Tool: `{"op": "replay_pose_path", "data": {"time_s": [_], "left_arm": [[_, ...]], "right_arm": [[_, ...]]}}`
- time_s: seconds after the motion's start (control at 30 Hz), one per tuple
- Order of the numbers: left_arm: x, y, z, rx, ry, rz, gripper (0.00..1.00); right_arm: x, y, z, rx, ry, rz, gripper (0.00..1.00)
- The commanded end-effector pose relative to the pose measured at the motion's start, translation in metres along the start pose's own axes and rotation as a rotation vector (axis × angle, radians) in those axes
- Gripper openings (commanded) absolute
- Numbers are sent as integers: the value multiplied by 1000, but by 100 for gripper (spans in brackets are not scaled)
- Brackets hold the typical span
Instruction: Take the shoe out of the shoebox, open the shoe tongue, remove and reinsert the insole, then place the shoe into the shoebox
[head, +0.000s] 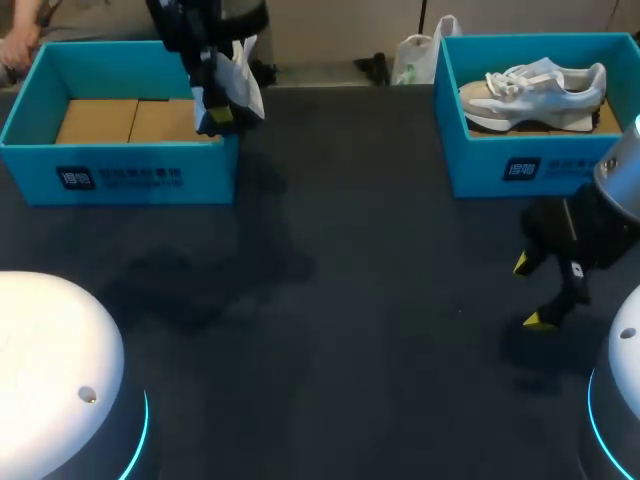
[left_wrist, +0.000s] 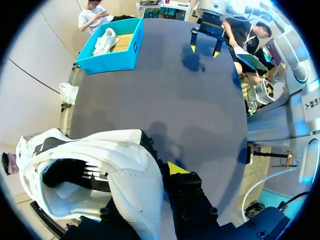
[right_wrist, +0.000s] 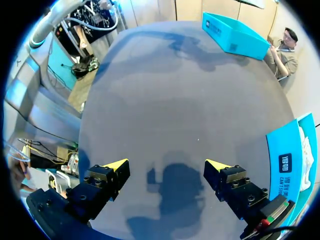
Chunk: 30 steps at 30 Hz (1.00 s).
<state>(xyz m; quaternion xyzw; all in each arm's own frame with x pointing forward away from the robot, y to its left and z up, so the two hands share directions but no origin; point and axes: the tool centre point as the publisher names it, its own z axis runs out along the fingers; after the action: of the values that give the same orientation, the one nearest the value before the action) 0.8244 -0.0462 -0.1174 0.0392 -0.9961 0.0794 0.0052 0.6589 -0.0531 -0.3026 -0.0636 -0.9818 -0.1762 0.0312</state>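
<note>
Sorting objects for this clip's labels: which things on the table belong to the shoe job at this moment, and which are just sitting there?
In the job:
- white shoe, held up by the left gripper
- left shoebox, cardboard inside
- right gripper, open above the table

Lying about:
- right shoebox
- second shoe inside it, untouched

The right pincer (right_wrist: 166, 165), black with two bright yellow fingertips, is hanging over the dark grey tabletop (right_wrist: 175, 90), its fingers standing wide apart and gripping nothing. Its dark shadow (right_wrist: 172, 187) is lying on the surface below the gap between the fingers. Off to the side of one finger, a bright blue cardboard shoebox (right_wrist: 287, 160) is sitting at the table's edge, a sliver of a white shoe (right_wrist: 304, 147) showing inside. Far ahead of the pincer, a second blue cardboard box (right_wrist: 232, 35) is resting near the opposite edge.
</note>
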Motion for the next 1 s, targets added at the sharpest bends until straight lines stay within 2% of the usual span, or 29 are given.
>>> {"op": "replay_pose_path", "data": {"time_s": [0.03,0.17,0.47,0.63,0.73,0.77,1.0], "left_arm": [[0,0,-1,15,-24,9,0],[-48,4,-16,48,63,-11,0],[-163,37,-29,57,40,-96,0],[-214,60,-38,28,-3,-115,0],[-241,76,-43,11,35,-58,0],[-248,81,-42,10,52,-50,0],[-248,81,-42,10,52,-50,0]], "right_arm": [[1,1,1,3,-2,1,100],[1,1,1,3,-2,1,100],[1,1,1,3,-2,1,100],[1,1,1,3,-2,1,100],[1,1,1,3,-2,1,100],[1,1,1,3,-2,1,100],[1,1,1,3,-2,1,100]]}}
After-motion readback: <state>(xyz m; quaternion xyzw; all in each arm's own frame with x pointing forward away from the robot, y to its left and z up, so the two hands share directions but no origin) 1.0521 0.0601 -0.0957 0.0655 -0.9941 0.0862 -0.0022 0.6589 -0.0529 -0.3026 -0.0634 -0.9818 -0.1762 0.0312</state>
